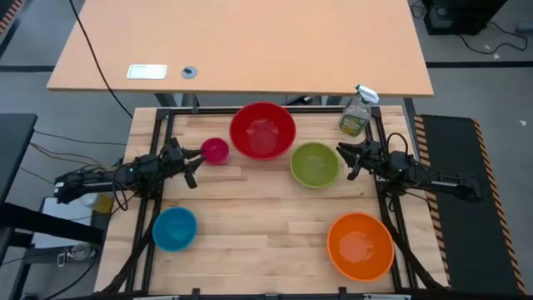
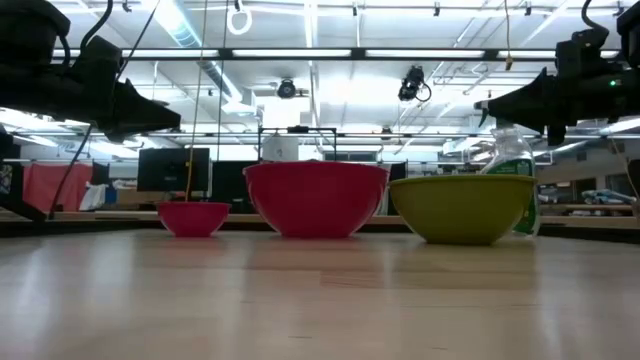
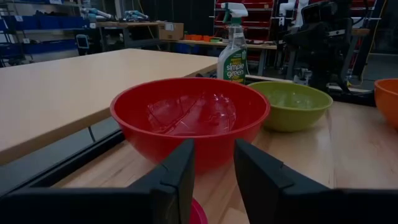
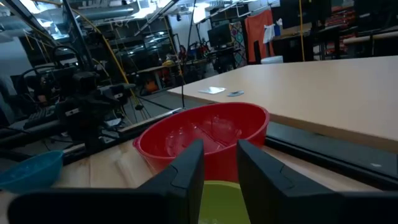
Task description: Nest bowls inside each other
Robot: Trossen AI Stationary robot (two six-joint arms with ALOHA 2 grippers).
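Observation:
Five bowls stand apart, each on its base, on the wooden table [image 1: 266, 217]. The red bowl [image 1: 262, 131] is at the far middle, with the pink bowl [image 1: 215, 151] to its left and the green bowl [image 1: 315, 164] to its right. The blue bowl [image 1: 175, 228] is near left and the orange bowl [image 1: 360, 245] near right. My left gripper [image 1: 191, 165] hovers level beside and above the pink bowl, open and holding nothing [image 3: 214, 149]. My right gripper [image 1: 348, 160] hovers level at the green bowl's right rim, open and holding nothing [image 4: 221, 149].
A clear spray bottle [image 1: 356, 112] stands at the table's far right corner, behind the green bowl. A second, larger table [image 1: 241, 50] lies beyond the far edge. Bare wood lies between the blue and orange bowls.

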